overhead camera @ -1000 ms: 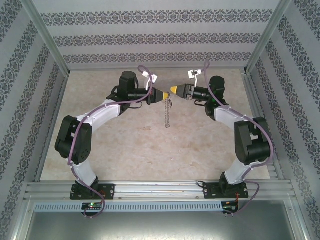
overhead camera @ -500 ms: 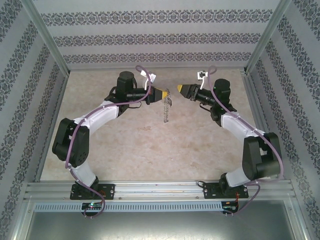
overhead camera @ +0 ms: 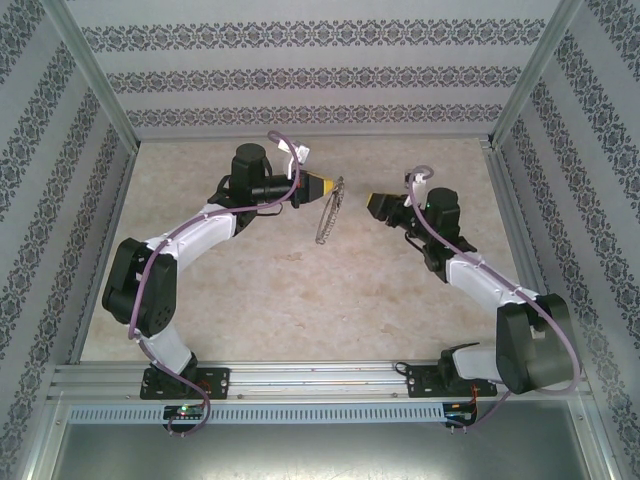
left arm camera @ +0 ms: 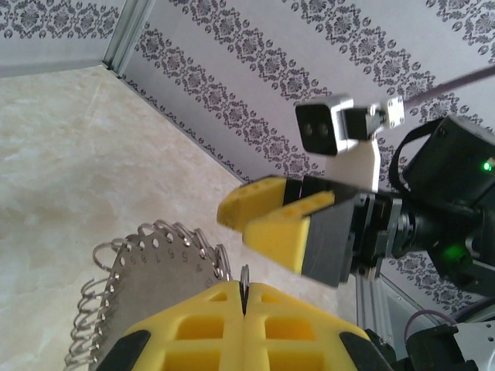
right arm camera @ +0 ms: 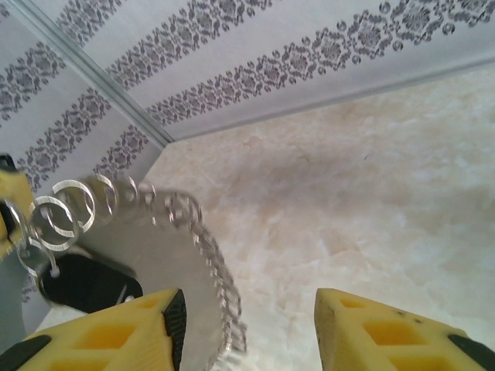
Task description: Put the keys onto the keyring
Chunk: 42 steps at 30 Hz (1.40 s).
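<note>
Above mid-table, the left gripper (overhead camera: 328,186) is clamped tight on the rim of the keyring (overhead camera: 326,214). In the overhead view the ring hangs edge-on, its long axis running one to seven o'clock. The right gripper (overhead camera: 372,203) is moving at the ring's three o'clock, clear of it, about half open and empty. A black-headed key (right arm camera: 85,283) seems to dangle off the fringe.

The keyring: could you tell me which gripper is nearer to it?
Left. The left gripper is shut on the keyring; the right gripper is open, apart on its other side.
</note>
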Each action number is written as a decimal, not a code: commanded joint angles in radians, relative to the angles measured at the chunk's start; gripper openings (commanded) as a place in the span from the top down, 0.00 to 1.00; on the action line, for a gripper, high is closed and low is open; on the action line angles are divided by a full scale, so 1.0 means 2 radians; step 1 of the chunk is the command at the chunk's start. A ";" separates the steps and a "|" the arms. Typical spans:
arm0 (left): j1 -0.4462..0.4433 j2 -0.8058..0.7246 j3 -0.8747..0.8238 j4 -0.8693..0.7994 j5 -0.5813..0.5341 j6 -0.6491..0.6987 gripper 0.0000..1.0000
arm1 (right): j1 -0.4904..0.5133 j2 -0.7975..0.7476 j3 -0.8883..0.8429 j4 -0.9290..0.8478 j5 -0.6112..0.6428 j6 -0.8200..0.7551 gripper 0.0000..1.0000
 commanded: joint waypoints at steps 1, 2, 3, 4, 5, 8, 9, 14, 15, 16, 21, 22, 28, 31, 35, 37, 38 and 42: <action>-0.004 -0.024 -0.002 0.051 -0.006 -0.015 1.00 | 0.023 -0.014 -0.017 0.035 0.020 -0.024 0.50; -0.004 -0.025 -0.004 0.053 -0.007 -0.017 1.00 | 0.031 -0.015 -0.020 0.040 0.020 -0.028 0.49; -0.004 -0.026 -0.004 0.054 -0.010 -0.018 1.00 | 0.038 -0.015 -0.022 0.043 0.020 -0.033 0.48; -0.004 -0.027 -0.005 0.054 -0.012 -0.019 1.00 | 0.045 -0.016 -0.023 0.045 0.022 -0.037 0.48; -0.004 -0.028 -0.006 0.054 -0.014 -0.020 1.00 | 0.052 -0.017 -0.025 0.048 0.022 -0.040 0.48; -0.004 -0.031 -0.007 0.054 -0.019 -0.022 1.00 | 0.068 -0.019 -0.028 0.054 0.026 -0.048 0.48; -0.004 -0.032 -0.008 0.053 -0.021 -0.022 1.00 | 0.072 -0.020 -0.028 0.056 0.026 -0.050 0.48; -0.004 -0.032 -0.012 0.059 -0.029 -0.034 1.00 | 0.089 -0.018 -0.015 0.057 0.029 -0.058 0.47; -0.004 -0.032 -0.013 0.061 -0.030 -0.036 1.00 | 0.091 -0.015 -0.012 0.056 0.032 -0.060 0.47; -0.004 -0.032 -0.014 0.063 -0.031 -0.039 1.00 | 0.094 -0.013 -0.009 0.056 0.034 -0.061 0.47; -0.004 -0.032 -0.018 0.066 -0.032 -0.044 1.00 | 0.102 0.010 0.015 0.061 0.031 -0.063 0.47; -0.004 -0.032 -0.018 0.067 -0.032 -0.045 1.00 | 0.103 0.014 0.018 0.062 0.031 -0.064 0.47; -0.004 -0.034 -0.019 0.071 -0.030 -0.049 1.00 | 0.108 0.048 0.045 0.070 0.031 -0.068 0.47; -0.004 -0.035 -0.021 0.074 -0.029 -0.051 1.00 | 0.108 0.065 0.056 0.076 0.027 -0.068 0.48; -0.004 -0.035 -0.023 0.077 -0.030 -0.054 1.00 | 0.108 0.081 0.065 0.080 0.015 -0.070 0.55; -0.004 -0.035 -0.024 0.078 -0.031 -0.055 1.00 | 0.108 0.085 0.066 0.082 0.009 -0.072 0.64; -0.004 -0.036 -0.023 0.078 -0.031 -0.055 1.00 | 0.108 0.086 0.065 0.082 0.007 -0.073 0.68; -0.004 -0.037 -0.024 0.080 -0.034 -0.055 1.00 | 0.108 0.085 0.062 0.083 -0.005 -0.075 0.86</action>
